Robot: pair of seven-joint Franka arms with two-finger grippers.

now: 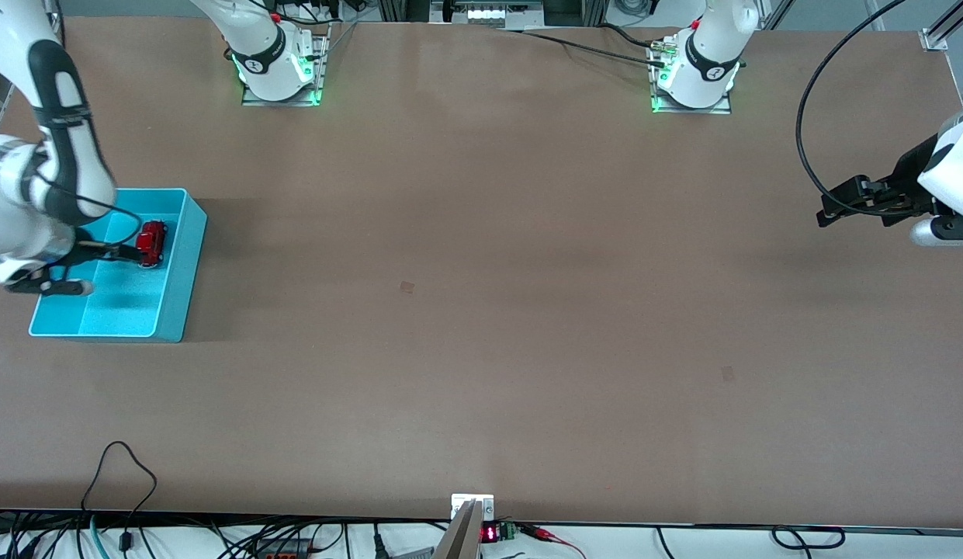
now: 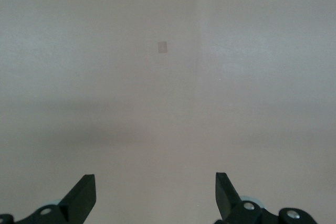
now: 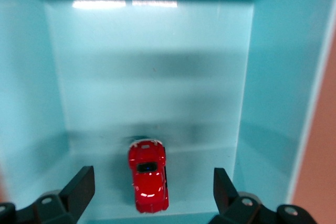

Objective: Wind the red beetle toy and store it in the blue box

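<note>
Red beetle toy (image 3: pixel 148 176) lies on the floor of the blue box (image 1: pixel 178 291), free below the spread fingers of the right gripper (image 3: pixel 152 192), which is above the box and touches nothing. Well apart from the box, the left gripper (image 2: pixel 155 195) waits over bare table (image 1: pixel 481 310), fingers spread, holding nothing.

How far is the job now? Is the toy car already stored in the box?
Storing looks done: the red car lies on the floor of the blue box, free of any grip. In hand: the right gripper moves open over the car, above the box. The left gripper waits open over bare table at its own end. Left: only moving the right arm away. Whether the car was wound cannot be seen.
</note>
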